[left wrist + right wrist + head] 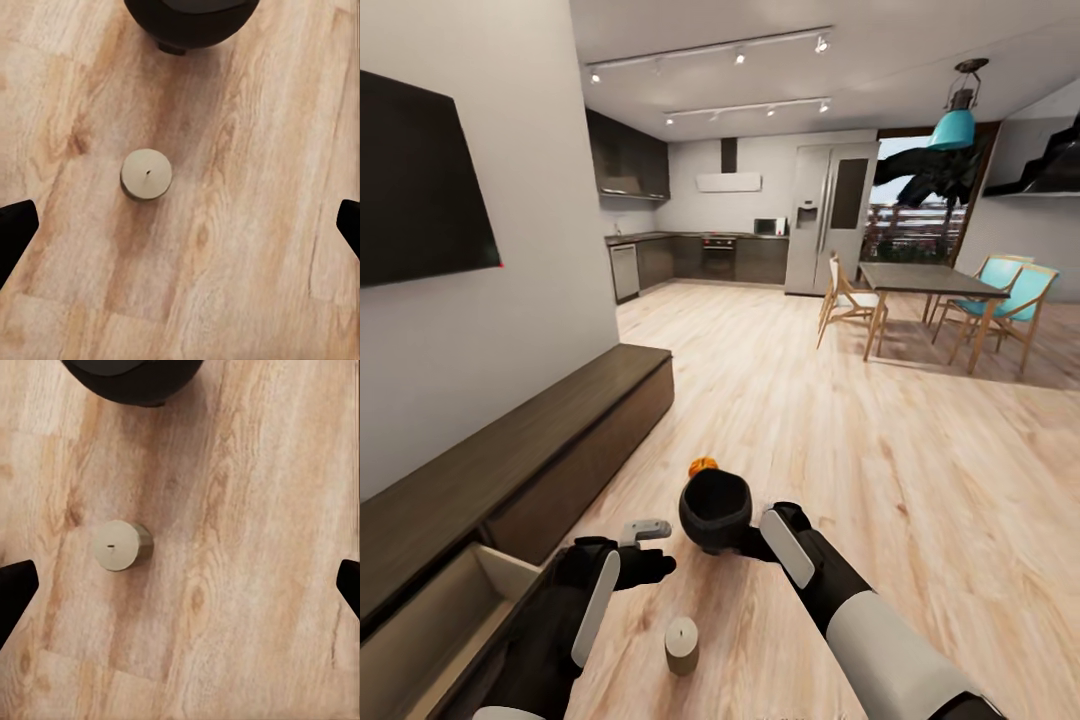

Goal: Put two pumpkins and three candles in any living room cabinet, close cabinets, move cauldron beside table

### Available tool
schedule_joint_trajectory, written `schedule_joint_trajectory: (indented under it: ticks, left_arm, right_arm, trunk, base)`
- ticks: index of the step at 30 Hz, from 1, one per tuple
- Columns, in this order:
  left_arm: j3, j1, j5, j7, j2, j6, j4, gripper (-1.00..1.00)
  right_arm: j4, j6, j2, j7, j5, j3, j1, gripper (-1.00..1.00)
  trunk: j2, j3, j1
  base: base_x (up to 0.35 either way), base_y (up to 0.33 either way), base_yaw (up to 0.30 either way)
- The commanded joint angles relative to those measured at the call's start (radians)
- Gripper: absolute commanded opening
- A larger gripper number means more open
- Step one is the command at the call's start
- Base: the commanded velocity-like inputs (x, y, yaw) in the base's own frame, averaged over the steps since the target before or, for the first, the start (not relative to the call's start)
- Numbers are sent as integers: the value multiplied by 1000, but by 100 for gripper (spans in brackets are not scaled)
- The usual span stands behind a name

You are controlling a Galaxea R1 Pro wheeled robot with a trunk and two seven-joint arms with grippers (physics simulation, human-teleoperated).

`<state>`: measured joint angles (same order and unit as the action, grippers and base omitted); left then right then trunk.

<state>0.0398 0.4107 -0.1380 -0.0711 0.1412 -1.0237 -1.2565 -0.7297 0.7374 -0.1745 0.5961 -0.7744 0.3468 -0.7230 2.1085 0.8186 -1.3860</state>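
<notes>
Living room, wood-plank floor [810,430]. Cauldron [716,510]: round, black, wide-mouthed, standing upright on the floor ahead of the robot, between its two forearms. Pumpkin [703,465]: one, orange, on the floor just behind the cauldron, mostly hidden by its rim. Candle [681,644]: one, short beige cylinder with a wick, upright on the floor nearer the robot than the cauldron, apart from it. Cabinet [510,450]: long, low, dark brown, along the left wall beneath a black wall screen [415,185]; its nearest drawer [430,630] is pulled out, pale wood inside. Left gripper [180,225]: fingers spread wide over the floor, holding nothing, candle in its wrist view. Right gripper [180,585]: fingers likewise spread wide, empty, above the same candle and floor. Background: dining table [925,280] with chairs, kitchen units, refrigerator [830,215]
</notes>
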Motion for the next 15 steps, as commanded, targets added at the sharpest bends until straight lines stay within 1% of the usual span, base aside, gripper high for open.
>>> schedule_joint_trajectory:
  ticks: [1, 9, 11, 14, 15]
  left_arm:
    - [0, 0, -9, -8, 0, -4, -1, 100]
    - [0, 0, -9, -9, 0, -2, -1, 100]
    - [0, 0, -9, -10, -1, -2, 0, 100]
    - [0, 0, -8, -19, -2, -1, 6, 100]
    - [0, 0, -8, -31, -3, 0, 8, 100]
  right_arm:
    - [0, 0, 0, 10, -9, 3, -1, 100]
    - [-2, 2, 0, 11, -8, 2, -1, 100]
    - [-10, 5, 0, 11, -7, 2, 0, 100]
    - [-67, 18, 0, 12, -7, 3, 7, 100]
    - [-113, 33, 0, 12, -7, 3, 10, 100]
  trunk:
    - [8, 4, -4]
    - [64, 29, -34]
    - [78, 36, -42]
    - [99, 45, -54]
    - [106, 48, -57]
  base:
    - [0, 0, -289]
    - [0, 0, -288]
    - [0, 0, -221]
    - [0, 0, -86]
    - [0, 0, -39]
